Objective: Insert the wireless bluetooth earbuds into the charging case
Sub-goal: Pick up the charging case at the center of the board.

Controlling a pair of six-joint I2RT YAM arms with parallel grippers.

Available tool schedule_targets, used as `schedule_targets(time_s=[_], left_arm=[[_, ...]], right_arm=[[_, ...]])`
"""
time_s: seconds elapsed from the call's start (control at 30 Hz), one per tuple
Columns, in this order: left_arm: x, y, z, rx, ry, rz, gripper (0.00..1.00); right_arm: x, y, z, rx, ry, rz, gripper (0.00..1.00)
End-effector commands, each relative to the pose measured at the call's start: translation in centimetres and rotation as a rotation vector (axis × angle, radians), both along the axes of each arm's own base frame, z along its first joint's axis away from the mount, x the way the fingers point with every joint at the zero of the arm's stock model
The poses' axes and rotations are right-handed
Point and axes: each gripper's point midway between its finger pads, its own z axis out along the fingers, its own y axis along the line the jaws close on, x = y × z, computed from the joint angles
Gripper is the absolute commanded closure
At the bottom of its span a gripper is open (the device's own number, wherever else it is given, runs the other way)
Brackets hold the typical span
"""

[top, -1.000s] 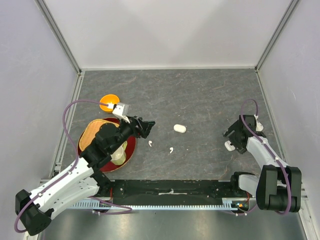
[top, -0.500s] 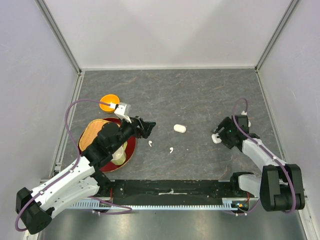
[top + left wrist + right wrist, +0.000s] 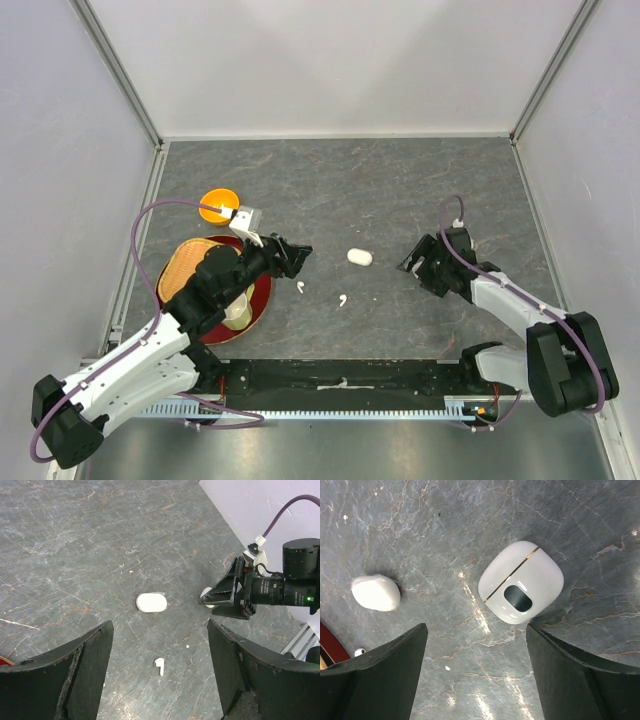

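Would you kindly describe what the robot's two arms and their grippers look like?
The left arm and right arm both have white links joined by black cylindrical joints. A purple cable loops along each. The left gripper and right gripper are black, with broad, wedge-shaped fingers.

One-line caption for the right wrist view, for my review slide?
Open right claw pointed at a closed white charging case on the table; second white case lies apart.
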Motion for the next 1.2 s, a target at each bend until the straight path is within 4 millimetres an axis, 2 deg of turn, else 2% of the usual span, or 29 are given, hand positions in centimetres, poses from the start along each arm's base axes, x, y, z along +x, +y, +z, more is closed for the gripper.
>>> schedule_targets(time_s=[0.0, 0.1, 0.23, 0.3, 0.43, 0.57, 0.7, 0.8, 1.17], left_arm=[[-0.3, -0.3, 0.6, -0.037, 0.005, -0.013, 0.18], [-0.3, -0.3, 0.7, -0.045, 0.0, -0.014, 0.18], [-0.4, -0.2, 1.0, -0.063, -0.024, -0.015, 0.14], [-0.4, -0.2, 1.1, -0.071, -0.037, -0.019, 0.13], [-0.5, -0.1, 1.3, -0.077, -0.052, -0.023, 0.12], [-0.6, -0.1, 1.3, -0.077, -0.054, -0.024, 0.12], [-0.8, 0.1, 1.3, -0.076, -0.059, -0.023, 0.12], [-0.9, 0.2, 1.2, -0.077, -0.062, -0.02, 0.12], [-0.6, 0.8, 1.4, -0.085, -0.064, 0.015, 0.11]], right_arm=[[0.2, -0.3, 1.7, -0.071, -0.03, 0.077, 0.13], [0.9, -1.0, 3.8, -0.123, -0.092, 0.1, 0.13], [1.7, -3.7, 6.1, -0.277, -0.168, 0.071, 0.1], [2.1, -4.4, 6.8, -0.326, -0.194, 0.066, 0.1], [2.6, -6.4, 6.6, -0.424, -0.183, 0.014, 0.08], [3.1, -5.5, 4.7, -0.421, -0.116, 0.083, 0.07], [3.7, -3.7, 4.2, -0.362, -0.106, 0.152, 0.07], [3.9, -3.5, 3.6, -0.357, -0.1, 0.16, 0.07], [3.2, -1.4, 1.4, -0.257, -0.054, 0.226, 0.07]])
